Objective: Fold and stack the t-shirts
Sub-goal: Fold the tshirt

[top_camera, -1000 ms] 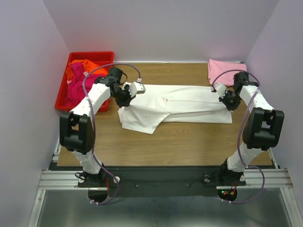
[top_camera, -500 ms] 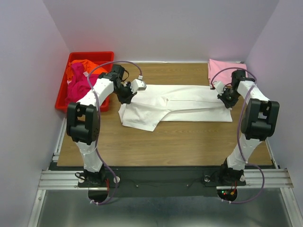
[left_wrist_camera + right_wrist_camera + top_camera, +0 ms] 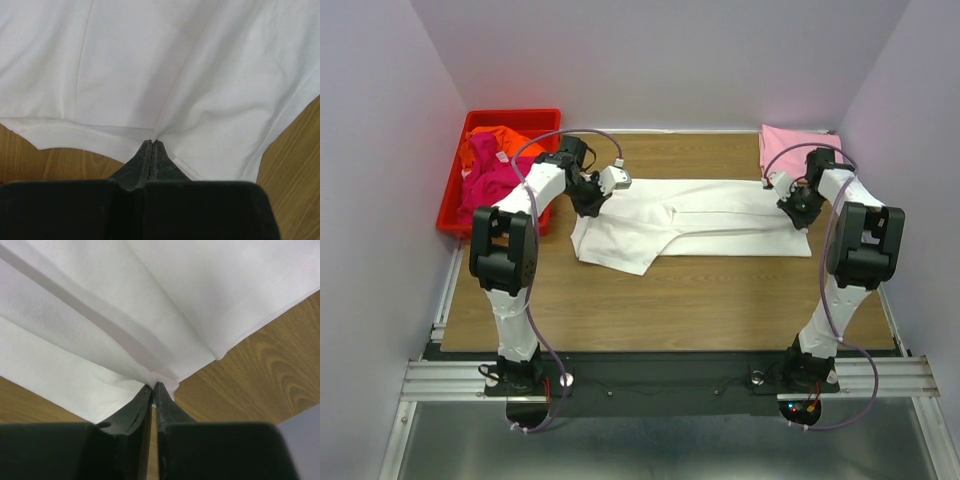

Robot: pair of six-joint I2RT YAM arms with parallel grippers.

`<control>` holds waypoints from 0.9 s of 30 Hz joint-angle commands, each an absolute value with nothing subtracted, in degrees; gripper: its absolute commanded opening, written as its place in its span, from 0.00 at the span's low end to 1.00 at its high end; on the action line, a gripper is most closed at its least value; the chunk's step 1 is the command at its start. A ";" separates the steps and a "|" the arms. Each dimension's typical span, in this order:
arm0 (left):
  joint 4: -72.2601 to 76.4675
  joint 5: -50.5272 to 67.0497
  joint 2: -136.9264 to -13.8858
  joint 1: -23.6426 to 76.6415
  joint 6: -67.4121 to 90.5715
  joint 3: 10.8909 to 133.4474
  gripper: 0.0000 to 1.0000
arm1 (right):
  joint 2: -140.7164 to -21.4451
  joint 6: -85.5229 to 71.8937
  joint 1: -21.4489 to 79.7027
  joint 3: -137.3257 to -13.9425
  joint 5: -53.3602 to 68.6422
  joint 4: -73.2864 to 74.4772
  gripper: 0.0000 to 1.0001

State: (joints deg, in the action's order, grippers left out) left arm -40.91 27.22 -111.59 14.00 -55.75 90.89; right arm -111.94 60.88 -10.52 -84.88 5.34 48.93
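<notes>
The white t-shirt lies stretched across the middle of the worktop. The left end effector is clamped on its edge at nine o'clock, and the right end effector pinches bunched folds at three o'clock. Either thin bite could slip under uneven pull and skew the fold. The pink t-shirt crowds one o'clock and the red bin ten o'clock. Bare wood lies toward six.
</notes>
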 commanded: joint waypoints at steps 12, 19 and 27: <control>-35.77 29.70 -109.17 8.27 -44.31 92.56 0.44 | -110.84 44.75 -11.78 -92.82 7.20 46.66 0.57; -31.83 31.46 -105.29 7.29 -40.00 83.07 0.44 | -109.25 37.99 -12.39 -86.67 10.81 48.52 0.56; -26.99 32.78 -105.90 7.38 -36.04 76.03 0.41 | -113.64 34.63 -13.27 -83.15 12.39 48.43 0.54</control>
State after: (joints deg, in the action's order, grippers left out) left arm -29.61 30.59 -107.48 7.20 -38.44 78.15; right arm -112.16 37.32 -12.67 -84.20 10.61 48.14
